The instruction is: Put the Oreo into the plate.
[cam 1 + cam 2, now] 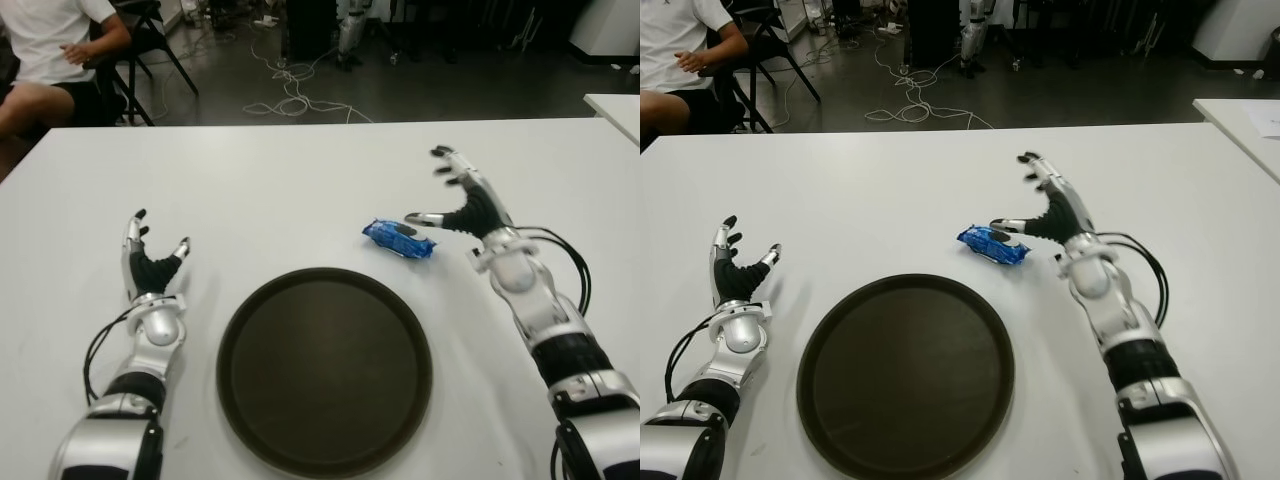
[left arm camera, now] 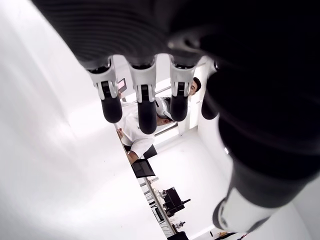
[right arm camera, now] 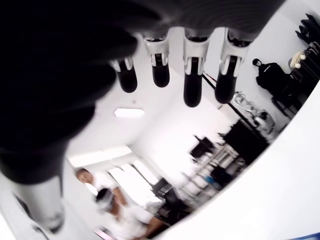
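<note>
Both eye views look forward and down from the head onto the same white tabletop point(image 1: 300, 180), set slightly apart sideways. Each wrist view sits close behind its own hand, looking past the fingers point(image 2: 145, 107) toward the room; the right one likewise point(image 3: 192, 90).

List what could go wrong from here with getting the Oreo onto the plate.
1. The right hand is open beside the Oreo, thumb near its end; closing could nudge the pack away.
2. The pack lies flat on the table, so the fingers may slip off it.
3. The plate has a raised rim; a low carry could catch it.
</note>
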Action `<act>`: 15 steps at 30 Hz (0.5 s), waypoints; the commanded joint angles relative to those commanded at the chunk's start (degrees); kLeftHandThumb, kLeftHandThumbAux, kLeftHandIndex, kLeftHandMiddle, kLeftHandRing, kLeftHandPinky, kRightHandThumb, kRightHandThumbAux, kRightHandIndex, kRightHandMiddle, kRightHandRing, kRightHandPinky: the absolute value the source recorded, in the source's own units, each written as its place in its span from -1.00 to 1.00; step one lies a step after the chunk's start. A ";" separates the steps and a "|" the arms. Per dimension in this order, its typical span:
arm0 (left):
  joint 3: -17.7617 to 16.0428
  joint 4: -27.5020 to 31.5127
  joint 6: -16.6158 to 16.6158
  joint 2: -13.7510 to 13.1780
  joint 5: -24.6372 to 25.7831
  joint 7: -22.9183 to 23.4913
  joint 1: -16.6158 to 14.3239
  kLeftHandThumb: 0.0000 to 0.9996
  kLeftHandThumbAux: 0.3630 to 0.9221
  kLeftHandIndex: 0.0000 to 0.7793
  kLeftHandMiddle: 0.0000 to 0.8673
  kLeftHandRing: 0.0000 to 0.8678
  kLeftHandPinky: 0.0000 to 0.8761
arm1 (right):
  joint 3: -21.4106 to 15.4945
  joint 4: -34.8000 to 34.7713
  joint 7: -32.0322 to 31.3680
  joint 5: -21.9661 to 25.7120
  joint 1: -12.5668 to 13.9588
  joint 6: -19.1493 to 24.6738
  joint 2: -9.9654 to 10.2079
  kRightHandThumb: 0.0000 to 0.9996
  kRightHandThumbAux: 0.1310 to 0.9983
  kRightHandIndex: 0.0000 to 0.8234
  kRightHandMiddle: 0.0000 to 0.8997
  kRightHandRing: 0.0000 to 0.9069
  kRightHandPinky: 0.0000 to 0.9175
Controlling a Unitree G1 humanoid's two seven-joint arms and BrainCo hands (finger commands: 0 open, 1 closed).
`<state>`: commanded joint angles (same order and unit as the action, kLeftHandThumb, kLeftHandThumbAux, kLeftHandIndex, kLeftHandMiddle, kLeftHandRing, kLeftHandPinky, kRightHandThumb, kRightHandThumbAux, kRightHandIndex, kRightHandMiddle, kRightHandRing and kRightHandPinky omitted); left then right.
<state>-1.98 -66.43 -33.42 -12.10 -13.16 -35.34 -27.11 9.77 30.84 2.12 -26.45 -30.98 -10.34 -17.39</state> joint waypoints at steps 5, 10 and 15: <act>0.07 -0.04 -0.07 0.12 -0.01 -0.24 0.00 -0.85 0.58 -0.74 -0.74 -0.73 -0.76 | 1.74 -3.16 -2.42 -2.44 -0.55 6.39 -0.31 -1.00 0.16 -0.91 -0.80 -0.51 -0.53; 0.15 -0.13 -0.15 0.18 0.00 -0.30 0.04 -0.83 0.55 -0.75 -0.74 -0.73 -0.75 | 3.10 -4.10 -4.18 -3.95 -1.38 10.09 -0.63 -1.00 0.12 -0.90 -0.86 -0.74 -0.69; 0.23 -0.10 -0.11 0.24 -0.07 -0.44 0.04 -0.84 0.52 -0.75 -0.72 -0.69 -0.65 | 5.01 -3.81 -6.71 -5.55 -3.53 13.06 -1.04 -1.00 0.09 -0.87 -0.85 -0.79 -0.75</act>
<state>-1.75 -66.53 -33.52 -11.86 -13.22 -35.78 -27.07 14.77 27.03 -4.59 -31.99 -34.51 2.72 -18.42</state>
